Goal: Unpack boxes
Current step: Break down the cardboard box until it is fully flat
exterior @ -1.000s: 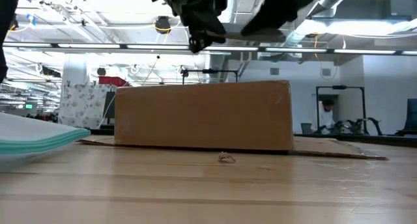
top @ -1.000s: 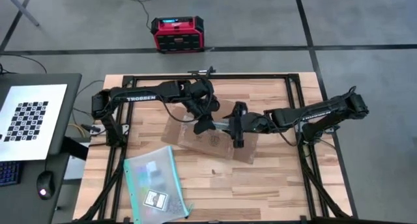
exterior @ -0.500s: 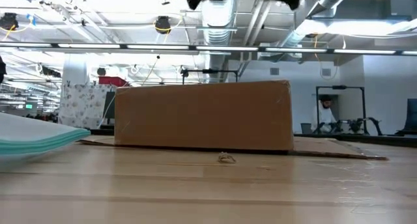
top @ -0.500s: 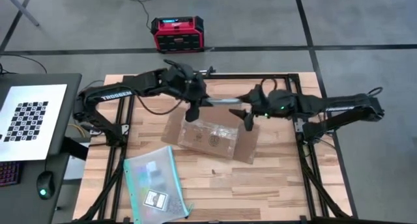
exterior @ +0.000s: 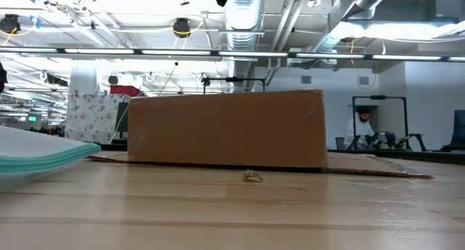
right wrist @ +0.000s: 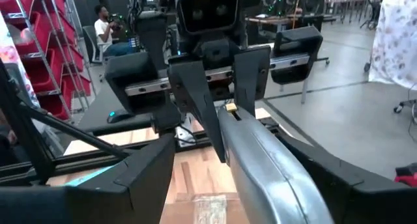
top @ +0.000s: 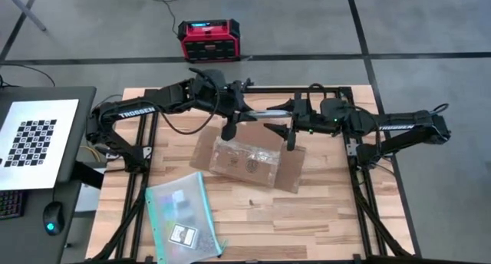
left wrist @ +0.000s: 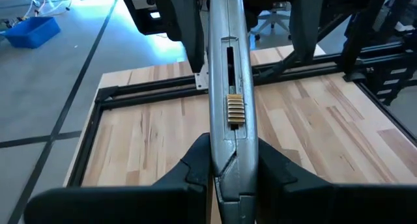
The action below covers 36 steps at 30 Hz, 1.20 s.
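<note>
The brown cardboard box (top: 249,160) stands on the table's middle with its flaps spread; in the low view its near wall (exterior: 225,130) rests on the wood. Clear tape runs over its top. A silver utility knife (top: 262,113) hangs level above the box's far side. My left gripper (top: 235,117) is shut on its left end. My right gripper (top: 291,122) faces it, open, with a finger on either side of the knife's other end and a gap showing between them and the knife in the left wrist view. My left gripper pinches the knife's front end (left wrist: 229,152) between its two fingers (left wrist: 195,165). The fingers come nearly level from the table's left and lie along the knife. The knife sticks straight out ahead of them, lifted clear above the box, its ridged slider (left wrist: 235,110) facing up.
A clear teal-edged pouch (top: 184,218) lies on the table's near left. A small scrap (exterior: 252,176) lies in front of the box. A red and black case (top: 209,40) sits on the floor beyond the far edge. A desk with a checkered board (top: 34,141) stands left.
Both grippers have risen from just over the box and moved toward the table's far edge, tipping from pointing downward to nearly level. The knife went up with them and now hangs level. In the low view the arms have almost left the picture's top.
</note>
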Each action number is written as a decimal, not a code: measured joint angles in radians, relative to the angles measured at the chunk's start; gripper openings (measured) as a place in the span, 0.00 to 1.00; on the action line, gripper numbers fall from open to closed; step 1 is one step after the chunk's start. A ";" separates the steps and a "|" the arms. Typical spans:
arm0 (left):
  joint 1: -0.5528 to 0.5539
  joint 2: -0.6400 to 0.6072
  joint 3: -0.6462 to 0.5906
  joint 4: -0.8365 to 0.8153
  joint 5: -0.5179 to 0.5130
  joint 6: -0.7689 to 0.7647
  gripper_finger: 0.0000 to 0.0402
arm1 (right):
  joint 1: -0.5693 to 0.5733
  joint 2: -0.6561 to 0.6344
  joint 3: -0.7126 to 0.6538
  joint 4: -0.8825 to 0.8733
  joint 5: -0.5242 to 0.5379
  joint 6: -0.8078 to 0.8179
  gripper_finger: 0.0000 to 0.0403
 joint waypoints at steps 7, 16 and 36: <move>0.013 -0.007 -0.001 0.013 0.011 0.005 0.10 | -0.012 -0.003 0.000 0.015 -0.017 -0.025 0.63; 0.013 -0.050 0.000 0.030 0.015 0.024 0.10 | -0.024 -0.004 0.000 0.020 -0.018 -0.024 0.63; 0.012 -0.048 0.000 0.013 0.040 0.021 0.10 | -0.026 0.052 -0.001 0.205 -0.066 -0.044 0.63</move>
